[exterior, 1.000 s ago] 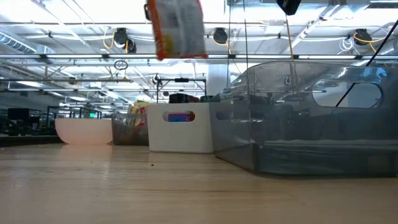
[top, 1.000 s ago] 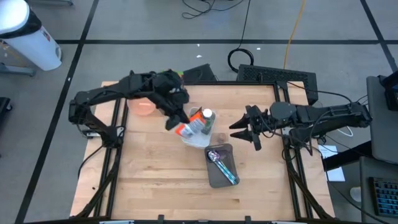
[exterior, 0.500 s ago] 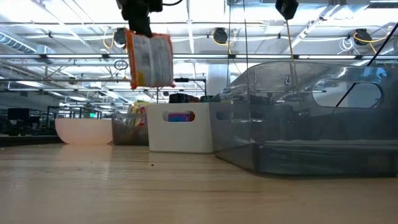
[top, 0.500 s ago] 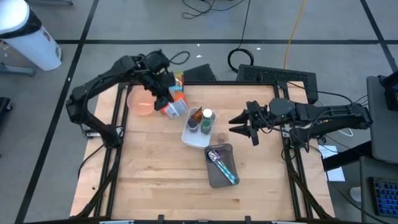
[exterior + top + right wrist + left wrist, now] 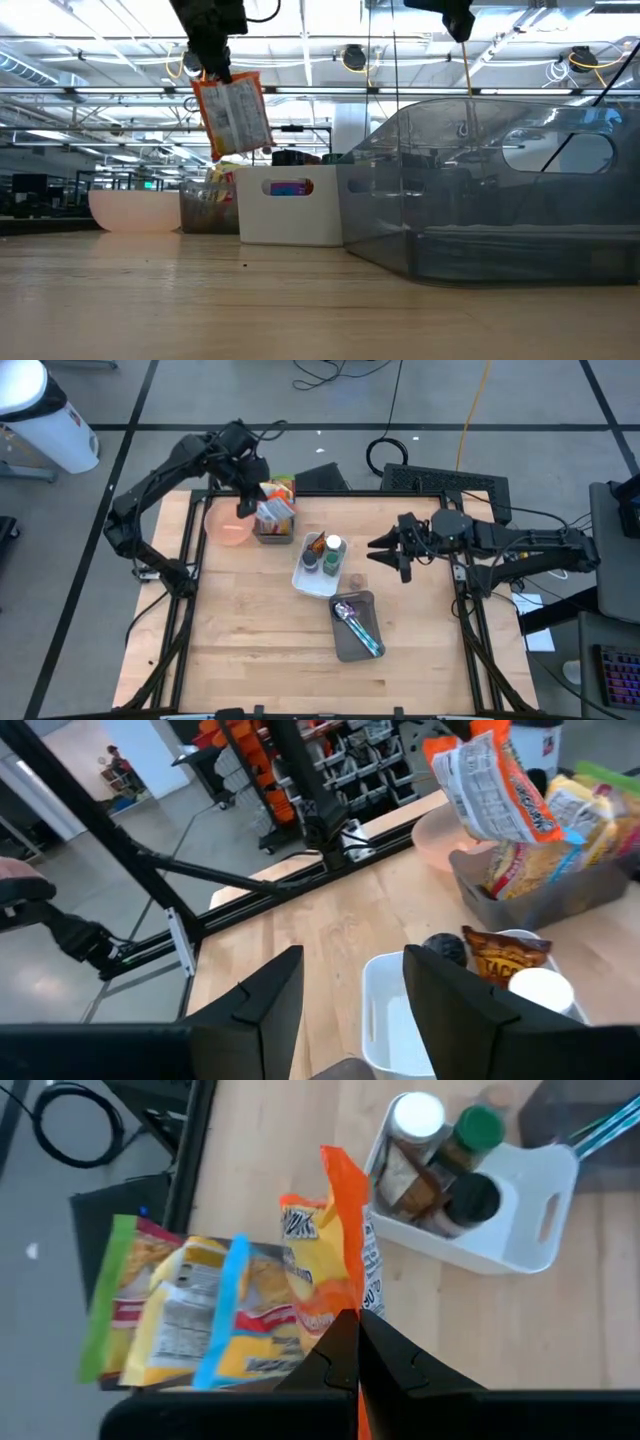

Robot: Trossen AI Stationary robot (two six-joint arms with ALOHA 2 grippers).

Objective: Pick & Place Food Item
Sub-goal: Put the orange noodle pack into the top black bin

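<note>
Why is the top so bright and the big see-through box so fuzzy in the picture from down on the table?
Low view: ceiling lights shine straight into the camera, washing out the top; the clear bin sits very close, so it looks hazy and huge. The left hand and its snack bag show dark against that glare. High view: even light, soft shadows. Left wrist view: the bag is too close, a bit blurred.

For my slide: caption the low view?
Left hand dangles an orange snack packet above the dark bin of packets.
</note>
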